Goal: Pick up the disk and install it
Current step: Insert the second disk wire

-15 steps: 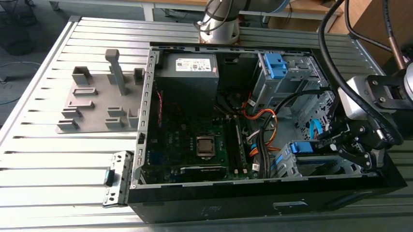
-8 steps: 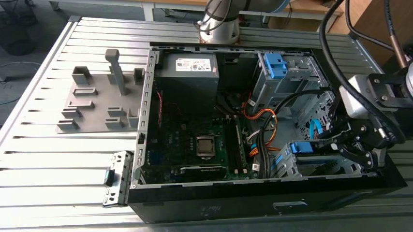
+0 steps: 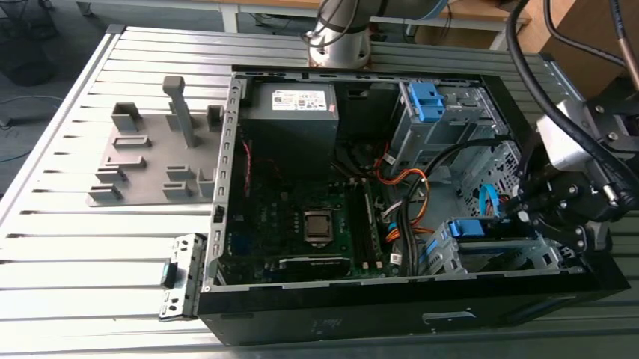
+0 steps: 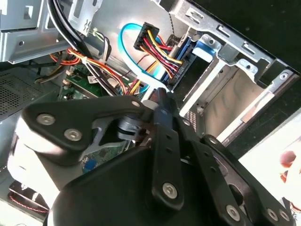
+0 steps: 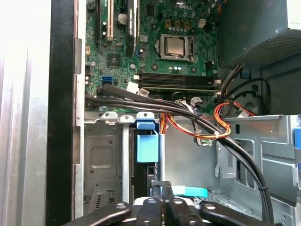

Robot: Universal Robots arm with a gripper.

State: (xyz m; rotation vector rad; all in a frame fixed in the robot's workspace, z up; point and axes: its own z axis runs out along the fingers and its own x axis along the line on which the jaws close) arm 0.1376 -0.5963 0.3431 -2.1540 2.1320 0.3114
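**Disk in the lower drive cage, claw closed just beside it**

You find the disk (image 3: 471, 229) at the lower right of the exterior view. It sits slotted into the metal drive cage (image 3: 529, 262) in the corner of the open computer case (image 3: 349, 321), with its blue frame end showing. Your gripper (image 3: 527, 212) hangs just to the right of it in that view. In the first wrist view its two fingers (image 5: 155, 188) are pressed together with nothing between them, and they point at the disk's blue end. A light blue cable (image 3: 486, 202) curves between claw and disk, and orange wires (image 3: 411, 185) run just left of the cage. The motherboard (image 3: 299, 217) fills the frame's centre, with the grey power supply (image 3: 299, 112) above it. At far left, a grey fixture plate (image 3: 150, 161) lies on the slatted table (image 3: 70, 254).
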